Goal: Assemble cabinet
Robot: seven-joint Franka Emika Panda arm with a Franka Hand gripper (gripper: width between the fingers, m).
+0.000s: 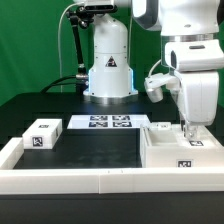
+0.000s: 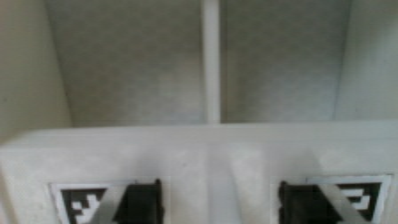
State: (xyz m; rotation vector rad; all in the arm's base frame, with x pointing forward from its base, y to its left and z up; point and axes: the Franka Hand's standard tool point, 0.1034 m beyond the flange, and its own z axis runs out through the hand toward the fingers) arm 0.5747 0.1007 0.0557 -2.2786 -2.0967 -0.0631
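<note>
The cabinet (image 1: 172,150) is a large white open box at the exterior view's right, with a square tag on its front face. My gripper (image 1: 190,133) reaches straight down onto its top, near the right side. In the wrist view the gripper (image 2: 224,204) has its dark fingers (image 2: 143,203) far apart, with a thin white upright piece between them. They hang over a white tagged face of the cabinet (image 2: 214,150), with an open compartment split by a thin divider beyond. A small white tagged block (image 1: 43,134) lies at the exterior view's left.
The marker board (image 1: 106,123) lies flat at the back middle, in front of the arm's base (image 1: 108,75). A low white border rail (image 1: 70,180) runs along the front and left of the dark table.
</note>
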